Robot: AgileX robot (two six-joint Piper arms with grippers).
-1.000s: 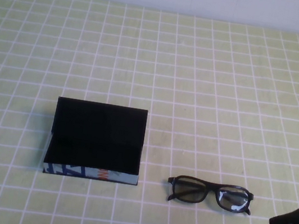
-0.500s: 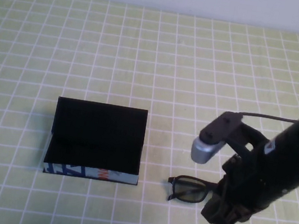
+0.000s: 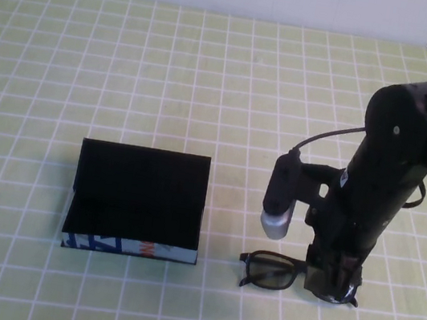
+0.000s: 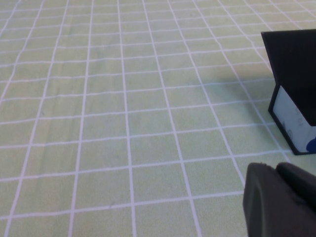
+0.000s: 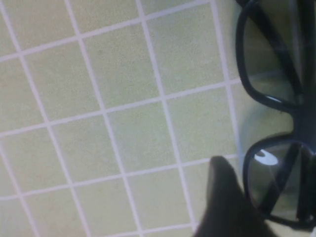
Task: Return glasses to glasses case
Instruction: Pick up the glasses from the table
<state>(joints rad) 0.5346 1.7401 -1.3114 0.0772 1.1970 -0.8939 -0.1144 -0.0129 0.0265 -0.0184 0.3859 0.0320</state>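
Note:
The black glasses case (image 3: 140, 189) stands open at the table's front left, its printed edge facing me; a corner of it shows in the left wrist view (image 4: 294, 64). The black glasses (image 3: 275, 270) lie to its right, lenses toward the front. My right gripper (image 3: 330, 286) points straight down over their right half and hides that lens. In the right wrist view one dark finger (image 5: 224, 202) sits just beside the lens frame of the glasses (image 5: 295, 116); the jaws stand open and hold nothing. My left gripper (image 4: 275, 170) is shut and empty, low over the table left of the case.
A green cloth with a white grid (image 3: 209, 86) covers the table. A white wall runs along the far edge. The right arm's silver wrist camera (image 3: 276, 219) hangs between the case and the arm.
My right arm has swung in from the front right corner, turned upright and come down over the right half of the glasses. The case and glasses have not moved.

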